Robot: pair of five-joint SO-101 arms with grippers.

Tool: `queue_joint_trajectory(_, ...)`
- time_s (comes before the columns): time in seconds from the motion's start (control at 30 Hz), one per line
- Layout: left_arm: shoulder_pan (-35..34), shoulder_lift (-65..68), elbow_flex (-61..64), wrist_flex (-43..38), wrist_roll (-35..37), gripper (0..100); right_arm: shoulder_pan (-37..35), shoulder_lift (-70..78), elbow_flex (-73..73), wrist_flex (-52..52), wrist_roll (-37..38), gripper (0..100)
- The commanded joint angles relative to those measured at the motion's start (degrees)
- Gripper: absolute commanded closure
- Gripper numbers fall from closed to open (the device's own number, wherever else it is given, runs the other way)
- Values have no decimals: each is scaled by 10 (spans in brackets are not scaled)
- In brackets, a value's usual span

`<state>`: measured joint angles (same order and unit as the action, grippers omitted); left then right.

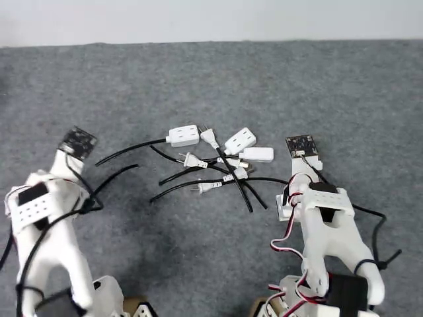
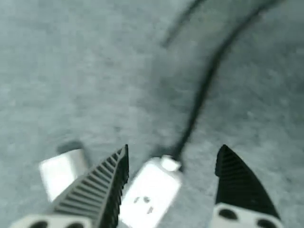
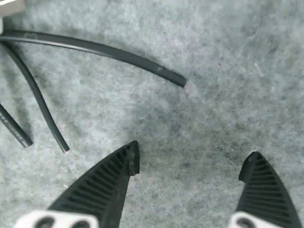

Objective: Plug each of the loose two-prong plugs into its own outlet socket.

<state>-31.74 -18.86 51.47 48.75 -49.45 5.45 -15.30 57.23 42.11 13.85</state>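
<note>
Left wrist view: blurred throughout. The outlet socket [image 2: 149,192] between the fingers [image 2: 102,187] of my left gripper [image 2: 174,149] is cut off by the frame edge. A second white block [image 2: 59,173] sits partly behind one finger; type unreadable. Middle of the table [image 1: 344,86]: crossing cords [image 1: 236,183] hide which cord feeds which of the plugs [image 1: 192,160]; prongs too small to count.

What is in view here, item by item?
outlet sockets: at least four, white, three clustered mid-table and one at the left gripper; one trails a black cord to the left.
two-prong plugs: at least three, white on black cords, among the sockets and in front of them.
table cover: one, grey, felt-like.
cord ends: several, black, loose around the cluster.
left gripper: black, open, with a socket just ahead.
right gripper: black, open, over bare cover.
</note>
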Motion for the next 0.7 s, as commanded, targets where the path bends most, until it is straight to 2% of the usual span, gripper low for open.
queue_joint_trajectory(0.0, 2, 43, -14, -18, -37, 728, -8, 0, -19, -7, 8, 660)
queue_joint_trajectory(0.13, -36, 78, -44, -18, -42, 728, -8, 0, -19, -8, 8, 660)
queue_joint_trajectory(0.23, -72, 100, -55, -17, -88, 746, -8, 0, -19, -8, 8, 660)
queue_joint_trajectory(0.37, -113, 137, -57, -17, -170, 835, -8, 0, -19, -8, 8, 660)
queue_joint_trajectory(0.53, -135, 148, -58, -17, -207, 987, -8, 0, -19, -8, 8, 660)
queue_joint_trajectory(0.67, -143, 130, -58, -17, -209, 987, -8, 0, -19, -8, 8, 660)
